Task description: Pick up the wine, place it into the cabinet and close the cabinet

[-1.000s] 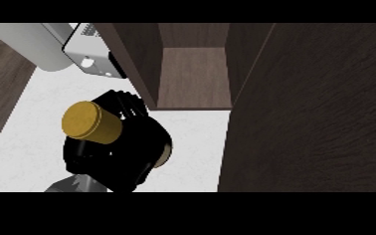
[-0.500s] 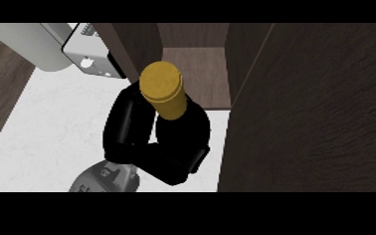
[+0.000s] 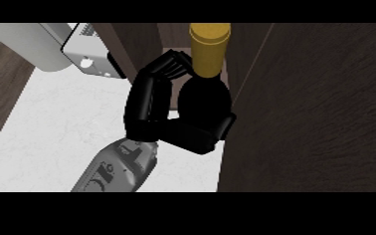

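The wine bottle point(image 3: 206, 97) is dark with a gold capped neck point(image 3: 209, 45). It stands nearly upright at the mouth of the open dark wood cabinet point(image 3: 140, 40), right beside the cabinet's door. My left hand point(image 3: 150, 104) is shut on the bottle's body. Its fingers run up the bottle's left side and curl in toward the neck, and the thumb wraps the lower right side. The grey forearm point(image 3: 121, 167) comes in from the lower left. The hand hides the bottle's base. My right hand does not show.
The open cabinet door point(image 3: 308, 109) fills the right side as a tall dark wood panel, close against the bottle. The white marbled counter point(image 3: 58, 124) spreads at the left. A grey rounded appliance point(image 3: 37, 45) and a white device point(image 3: 92, 55) sit at the back left.
My left hand has carried the bottle from the counter's middle up and to the right, to the cabinet opening. The bottle now stands more upright, with its gold neck in front of the cabinet's inside.
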Controlling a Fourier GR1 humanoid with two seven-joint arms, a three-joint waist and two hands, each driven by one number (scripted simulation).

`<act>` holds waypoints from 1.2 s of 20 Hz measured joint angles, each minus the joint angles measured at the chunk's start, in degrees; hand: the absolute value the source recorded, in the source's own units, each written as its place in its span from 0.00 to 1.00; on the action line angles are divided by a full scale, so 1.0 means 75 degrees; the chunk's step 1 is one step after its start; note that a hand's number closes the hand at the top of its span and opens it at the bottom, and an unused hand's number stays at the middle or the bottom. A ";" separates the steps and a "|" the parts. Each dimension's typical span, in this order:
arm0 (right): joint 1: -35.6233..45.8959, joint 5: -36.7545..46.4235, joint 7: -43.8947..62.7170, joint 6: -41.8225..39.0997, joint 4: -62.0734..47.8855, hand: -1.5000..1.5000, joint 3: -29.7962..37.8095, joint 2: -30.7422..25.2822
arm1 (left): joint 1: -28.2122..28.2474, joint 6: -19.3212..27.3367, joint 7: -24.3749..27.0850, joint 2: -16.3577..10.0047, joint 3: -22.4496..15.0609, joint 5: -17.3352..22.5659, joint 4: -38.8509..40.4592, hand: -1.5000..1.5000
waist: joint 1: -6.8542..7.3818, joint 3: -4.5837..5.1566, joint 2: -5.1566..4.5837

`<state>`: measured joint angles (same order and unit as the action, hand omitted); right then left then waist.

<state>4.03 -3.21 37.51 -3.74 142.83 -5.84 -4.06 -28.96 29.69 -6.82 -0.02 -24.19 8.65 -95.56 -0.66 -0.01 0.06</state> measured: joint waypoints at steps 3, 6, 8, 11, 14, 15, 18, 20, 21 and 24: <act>-0.0090 -0.0040 -0.0094 -0.0115 -0.0005 0.00 0.0117 -0.0033 | -0.0350 0.0233 0.0118 0.0001 -0.0060 -0.0049 0.0421 1.00 | -0.0012 -0.0002 -0.0002; 0.0022 -0.0056 -0.0057 -0.0111 -0.0029 0.00 0.0142 -0.0012 | -0.0400 0.0413 0.0503 0.0001 -0.0189 0.0018 0.0801 1.00 | -0.0009 0.0000 -0.0004; -0.0014 -0.0070 -0.0038 -0.0141 -0.0007 0.00 0.0153 -0.0027 | -0.0473 0.0398 0.0613 0.0001 -0.0124 0.0107 0.0988 1.00 | -0.0005 0.0001 -0.0004; -0.0043 -0.0094 -0.0085 -0.0219 -0.0008 0.00 0.0264 -0.0060 | -0.0458 0.0553 0.0914 0.0001 -0.0234 0.0401 0.1253 1.00 | -0.0010 0.0000 -0.0006; 0.0141 -0.0095 0.0132 -0.0148 -0.0005 0.00 0.0190 -0.0052 | -0.0533 0.0713 0.1201 0.0001 -0.0249 0.0740 0.1479 1.00 | -0.0013 0.0002 -0.0007; 0.0094 -0.0111 0.0074 -0.0188 -0.0008 0.00 0.0285 -0.0064 | -0.0415 0.0867 0.1341 0.0002 -0.0385 0.0832 0.1479 1.00 | -0.0016 0.0003 -0.0006; 0.0051 -0.0117 0.0039 -0.0199 -0.0003 0.00 0.0259 -0.0029 | -0.0308 0.0935 0.1863 0.0002 -0.0447 0.1193 0.1720 1.00 | -0.0022 0.0002 -0.0007; 0.0037 -0.0108 -0.0001 -0.0182 -0.0010 0.00 0.0259 -0.0003 | -0.0232 0.0797 0.2044 0.0002 -0.0390 0.1212 0.1893 1.00 | -0.0004 0.0002 -0.0006; 0.0000 -0.0102 -0.0021 -0.0178 -0.0010 0.00 0.0199 0.0028 | -0.0130 0.0717 0.2228 0.0002 -0.0387 0.1226 0.2033 1.00 | -0.0003 0.0002 -0.0006; 0.0035 -0.0113 0.0023 -0.0201 -0.0002 0.00 0.0250 -0.0014 | -0.0186 0.0631 0.2471 0.0002 -0.0324 0.1080 0.2505 1.00 | -0.0002 0.0002 -0.0007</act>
<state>4.30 -4.06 37.68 -5.24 142.82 -3.97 -4.16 -30.35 34.42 11.71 -0.01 -26.62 16.75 -76.77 -0.68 0.00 0.01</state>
